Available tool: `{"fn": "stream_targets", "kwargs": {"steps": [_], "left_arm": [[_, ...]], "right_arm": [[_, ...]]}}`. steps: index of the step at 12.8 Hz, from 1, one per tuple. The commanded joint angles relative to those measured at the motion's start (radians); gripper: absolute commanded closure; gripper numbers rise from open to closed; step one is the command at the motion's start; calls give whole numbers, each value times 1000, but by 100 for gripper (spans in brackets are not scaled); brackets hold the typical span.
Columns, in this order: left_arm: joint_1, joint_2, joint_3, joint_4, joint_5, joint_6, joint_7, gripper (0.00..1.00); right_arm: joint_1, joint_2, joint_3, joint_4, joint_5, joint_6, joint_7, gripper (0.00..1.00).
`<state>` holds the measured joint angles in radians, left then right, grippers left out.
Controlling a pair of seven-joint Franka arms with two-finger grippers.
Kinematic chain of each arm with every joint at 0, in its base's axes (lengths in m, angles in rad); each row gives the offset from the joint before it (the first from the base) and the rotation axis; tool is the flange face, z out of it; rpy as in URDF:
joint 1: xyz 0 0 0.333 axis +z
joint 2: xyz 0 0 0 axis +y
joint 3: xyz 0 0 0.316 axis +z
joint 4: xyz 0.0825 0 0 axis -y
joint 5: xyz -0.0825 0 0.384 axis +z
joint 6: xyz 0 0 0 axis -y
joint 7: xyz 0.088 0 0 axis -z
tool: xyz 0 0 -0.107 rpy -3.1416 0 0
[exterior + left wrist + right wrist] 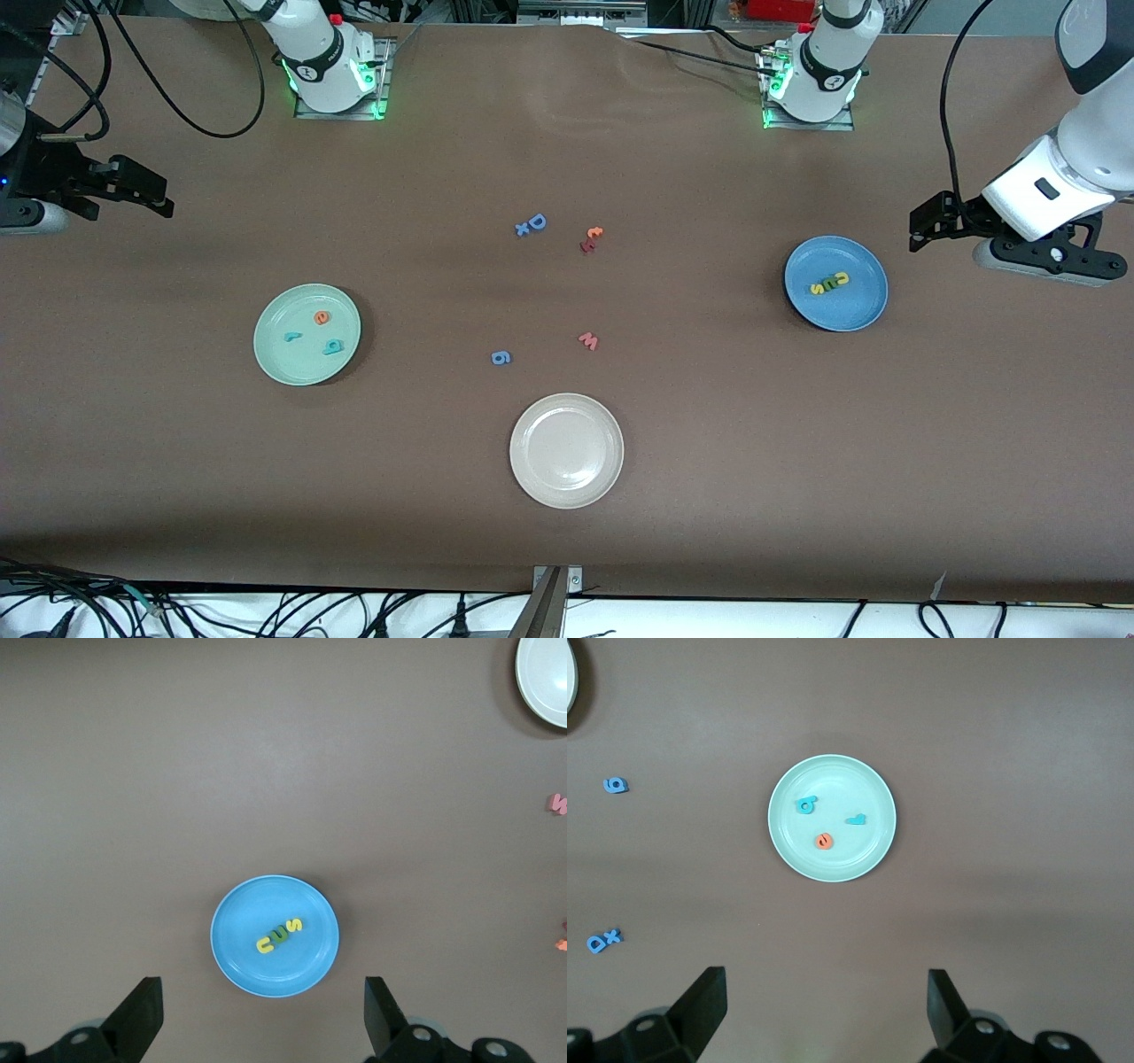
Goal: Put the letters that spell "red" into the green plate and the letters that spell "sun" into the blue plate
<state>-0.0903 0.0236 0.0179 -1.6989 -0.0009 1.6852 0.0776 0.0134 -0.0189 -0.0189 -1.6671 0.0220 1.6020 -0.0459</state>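
Both arms are held raised at the table ends: left gripper (921, 232) wide open w/ nothing held, over bare tabletop (709, 496) beside the blue plate (864, 306); right gripper (155, 195) likewise open and empty. "sun" letters (828, 283) are seen in the blue plate, "red" letters (314, 332) in the green plate (275, 359). The brown tabletop is otherwise occupied by a beige-white plate (567, 483) and stray letters (554, 292) mid-table.

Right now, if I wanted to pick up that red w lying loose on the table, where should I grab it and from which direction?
The red w lies flat on the bare table, with no other letter touching it. Probably best to come straight down from above and pinch across its narrow height, one finger on each long edge; it looks too thin to catch from the side.
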Motion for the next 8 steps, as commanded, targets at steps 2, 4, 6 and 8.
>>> {"fn": "stream_targets", "kwargs": {"steps": [2,4,6,8], "left_arm": [[0,19,-6,74,24,-70,-158,0],[0,21,-6,114,24,-68,-246,0],[-3,27,-6,127,33,-71,-245,0],[-5,29,-7,131,26,-75,-243,0]], "right_arm": [[-9,-1,-12,13,7,-10,-12,0],[-9,1,-26,13,7,-10,-14,0],[-9,1,-26,13,6,-11,-14,0],[-9,-1,-26,13,6,-11,-15,0]]}}
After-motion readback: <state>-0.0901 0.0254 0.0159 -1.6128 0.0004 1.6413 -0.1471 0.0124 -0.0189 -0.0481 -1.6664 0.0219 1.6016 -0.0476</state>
